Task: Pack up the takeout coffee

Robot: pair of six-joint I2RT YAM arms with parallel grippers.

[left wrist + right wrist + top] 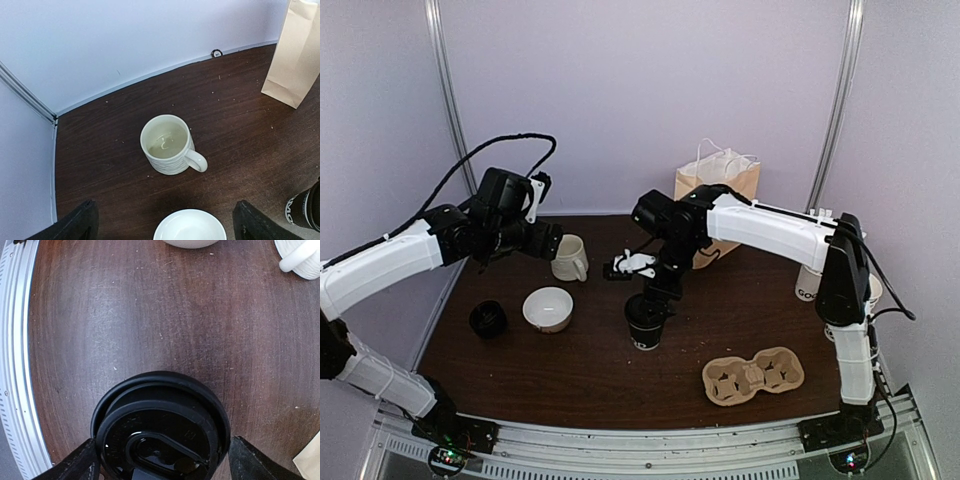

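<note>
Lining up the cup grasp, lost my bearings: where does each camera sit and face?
Top external: above and behind the bases, looking down on the table; left arm and right arm show.
Left wrist: on the left arm, aimed down at the mug; left fingers at the bottom corners.
Right wrist: straight down on the takeout coffee; right fingers flank it.
Both wrist views share the mug.

Glossy plastic lid (165,432) (matt wooden table (125,315))

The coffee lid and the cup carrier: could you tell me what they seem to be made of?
The lid looks like glossy black plastic, given its moulded ridges and sheen. The carrier is probably moulded paper pulp: matte tan, soft-edged wells.
</note>
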